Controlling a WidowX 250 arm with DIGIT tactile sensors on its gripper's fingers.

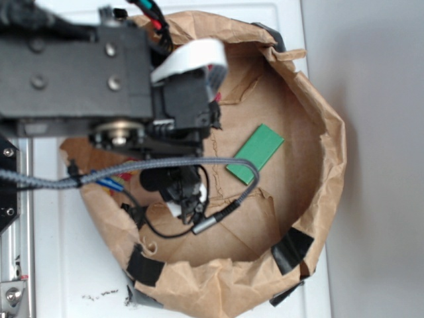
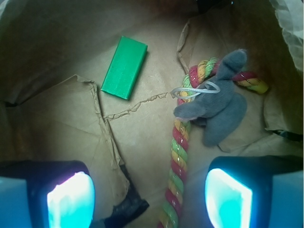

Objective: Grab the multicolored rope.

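The multicolored rope (image 2: 179, 156), twisted red, yellow and light green, runs up the brown paper floor in the wrist view and hooks right at the top. A floppy grey cloth piece (image 2: 217, 108) lies over its bend. My gripper (image 2: 149, 199) is open, its two glowing pads (image 2: 71, 199) wide apart; the rope's lower stretch lies between them, nearer the right pad, untouched. In the exterior view the arm and gripper (image 1: 179, 189) hang over the left of the paper bag and hide the rope; only a red and yellow scrap (image 1: 121, 177) peeks out.
A flat green block (image 2: 124, 67) (image 1: 255, 154) lies on the bag floor away from the rope. The crumpled brown paper bag wall (image 1: 324, 132) rings everything, patched with black tape (image 1: 291, 248) (image 2: 124, 206). A grey cable (image 1: 152, 165) crosses under the arm.
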